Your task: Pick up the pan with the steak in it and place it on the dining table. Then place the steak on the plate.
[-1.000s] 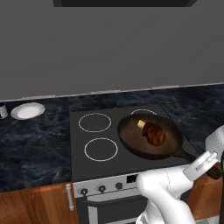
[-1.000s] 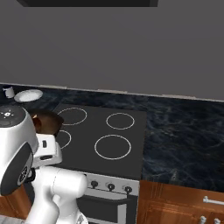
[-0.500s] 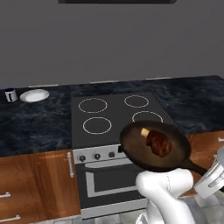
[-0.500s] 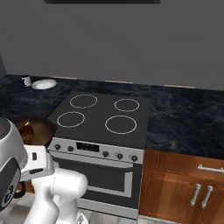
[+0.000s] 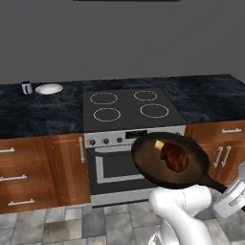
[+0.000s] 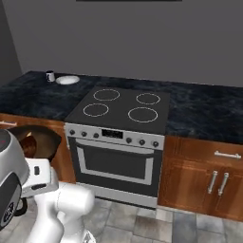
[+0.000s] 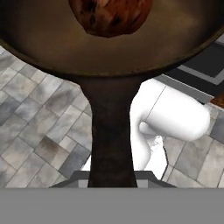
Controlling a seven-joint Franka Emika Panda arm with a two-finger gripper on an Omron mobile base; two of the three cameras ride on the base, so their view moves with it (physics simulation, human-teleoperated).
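The dark pan (image 5: 149,165) hangs level in the air in front of the oven door, above the tiled floor. The reddish-brown steak (image 5: 174,157) lies in it beside a tiny yellowish bit (image 5: 159,145). My gripper (image 5: 221,189) is shut on the end of the pan's long handle at the lower right. In the hand view the handle (image 7: 111,131) runs from the gripper (image 7: 111,181) up to the pan (image 7: 52,48), where the steak (image 7: 111,15) sits. The pan (image 6: 45,137) is partly hidden behind my arm in the right base view. A small white plate (image 5: 49,88) rests on the wall counter left of the cooktop. The dining table is out of view.
The cooktop (image 5: 129,107) with white rings sits above the oven (image 5: 117,165), in the dark marbled counter (image 5: 38,115) on wooden cabinets. A small dark-and-white cup (image 5: 27,87) stands by the plate. Grey floor tiles (image 5: 72,222) lie between me and the oven.
The base has backed away from the stove, so the whole scene has shifted and the oven front and floor now show. The pan stays in my grip with the steak in it.
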